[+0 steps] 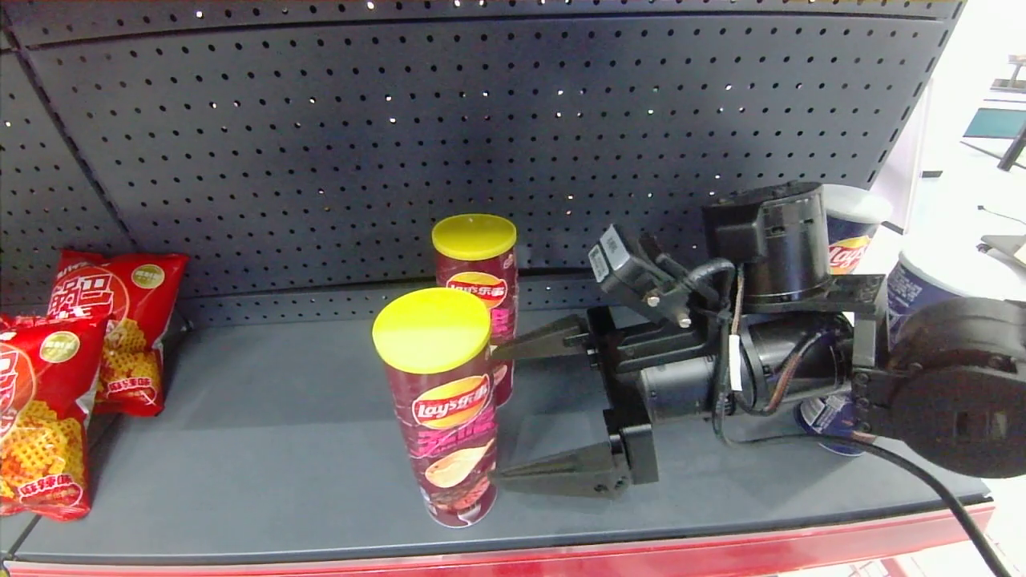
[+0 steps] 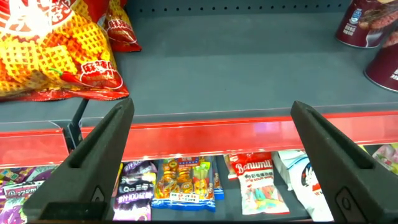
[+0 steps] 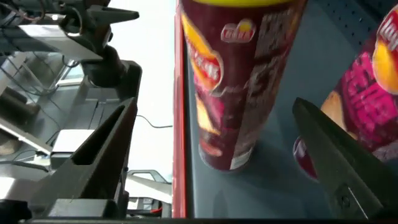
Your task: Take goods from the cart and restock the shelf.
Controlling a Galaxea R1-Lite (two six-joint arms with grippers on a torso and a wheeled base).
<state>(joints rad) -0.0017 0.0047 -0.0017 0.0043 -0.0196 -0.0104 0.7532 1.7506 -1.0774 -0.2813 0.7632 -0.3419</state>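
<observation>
Head view: right gripper (image 1: 491, 417) spread wide, just beside front chip can (image 1: 445, 401) standing upright near shelf (image 1: 280, 449) edge; second can (image 1: 477, 272) behind. Left gripper (image 2: 211, 158) agape too, facing shelf front.

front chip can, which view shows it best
Head view: the front chip can stands whole, lid to base. The right wrist view has its body, lid mostly cropped; the left wrist view catches a slice of its side.
</observation>
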